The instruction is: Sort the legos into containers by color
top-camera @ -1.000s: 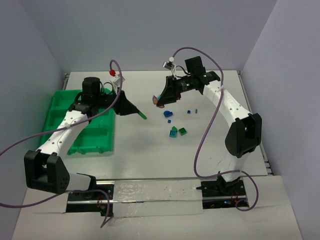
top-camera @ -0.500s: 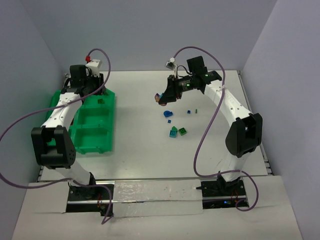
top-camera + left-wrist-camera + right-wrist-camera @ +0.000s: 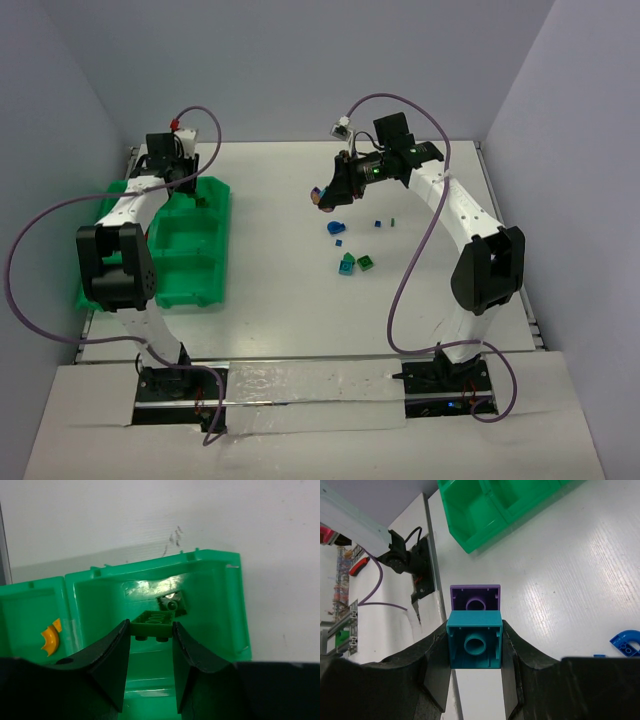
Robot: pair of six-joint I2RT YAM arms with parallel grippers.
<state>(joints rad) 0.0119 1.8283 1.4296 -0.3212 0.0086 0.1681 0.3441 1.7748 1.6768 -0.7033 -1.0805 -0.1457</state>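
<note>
Arm swing done: left gripper (image 3: pixel 150 630) now hangs over the tray's (image 3: pixel 239 605) far bin (image 3: pixel 210 610), half shut on a green brick (image 3: pixel 152 621), ready to drop. Right gripper (image 3: pixel 475 647) pinches a teal brick (image 3: pixel 475 630) with a purple brick (image 3: pixel 475 596) over the table (image 3: pixel 560 580).

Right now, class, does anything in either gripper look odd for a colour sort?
Yes. The right gripper grips a teal brick with a purple brick seemingly attached: two colours together, awkward for sorting.
</note>
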